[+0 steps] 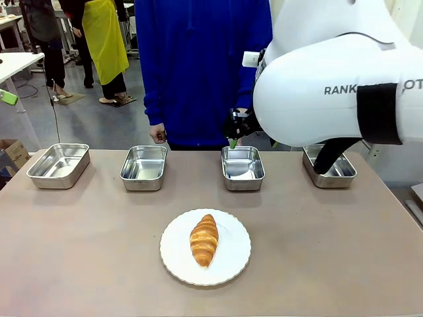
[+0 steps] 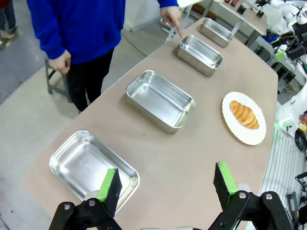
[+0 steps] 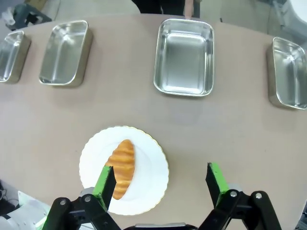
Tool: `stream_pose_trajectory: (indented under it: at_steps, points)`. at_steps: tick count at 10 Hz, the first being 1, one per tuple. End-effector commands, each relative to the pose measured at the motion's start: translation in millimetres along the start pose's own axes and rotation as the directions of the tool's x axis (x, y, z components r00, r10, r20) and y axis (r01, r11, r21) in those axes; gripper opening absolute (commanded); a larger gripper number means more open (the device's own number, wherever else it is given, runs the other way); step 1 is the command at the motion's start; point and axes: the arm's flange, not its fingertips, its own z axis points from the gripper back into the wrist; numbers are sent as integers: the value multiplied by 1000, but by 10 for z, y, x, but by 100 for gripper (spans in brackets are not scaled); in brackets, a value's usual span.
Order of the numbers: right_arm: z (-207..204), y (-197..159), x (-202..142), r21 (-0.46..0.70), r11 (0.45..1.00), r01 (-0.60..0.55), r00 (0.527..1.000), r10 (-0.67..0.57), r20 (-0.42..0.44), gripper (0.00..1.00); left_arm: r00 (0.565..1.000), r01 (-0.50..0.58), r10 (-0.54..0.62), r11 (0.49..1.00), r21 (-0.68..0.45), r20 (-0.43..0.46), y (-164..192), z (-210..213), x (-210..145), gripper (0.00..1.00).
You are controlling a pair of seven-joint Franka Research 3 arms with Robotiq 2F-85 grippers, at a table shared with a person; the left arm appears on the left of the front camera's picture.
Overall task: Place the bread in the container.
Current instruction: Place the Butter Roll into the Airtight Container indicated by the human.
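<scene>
On beige table (image 1: 79,251): bread (image 1: 203,240) on plate (image 1: 231,261) | behind: grey floor (image 1: 99,129)

Legible print appeared in the front view on one item: the large white rounded casing of the robot's right arm (image 1: 310,99), at the right side of the scene and nearest the camera.

- Marking 1: the dark grey capital letters "RANK", printed in a single line across the upper part of the casing.
- Marking 2: the capital letters "OT", on the same line, at the right edge of the picture, which cut the line off.

A broad black band (image 1: 378,113) around the casing stood between the two groups and interrupted the line. The characters there could not be read.
</scene>
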Motion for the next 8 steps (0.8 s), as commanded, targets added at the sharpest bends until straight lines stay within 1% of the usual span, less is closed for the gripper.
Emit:
stream_pose_trajectory:
  at_steps: [1, 3, 4, 6, 8]
  points:
    - [-309, 233, -66, 39, 998, 54, 998, -53, -26, 100, 1000, 3, -3, 1000, -7, 6, -23, 9, 6, 100]
    - [-601, 400, -194, 77, 993, 84, 989, -74, -128, 100, 1000, 3, -3, 1000, -7, 6, -23, 9, 6, 100]
    - [-770, 481, -260, 71, 992, 100, 982, -87, -169, 100, 1000, 3, -3, 1000, -7, 6, -23, 9, 6, 100]
    - [-1116, 701, -416, 50, 992, 115, 973, -102, -208, 100, 1000, 3, -3, 1000, -7, 6, -23, 9, 6, 100]
    - [-1350, 874, -516, 36, 992, 120, 962, -107, -251, 100, 1000, 3, -3, 1000, -7, 6, -23, 9, 6, 100]
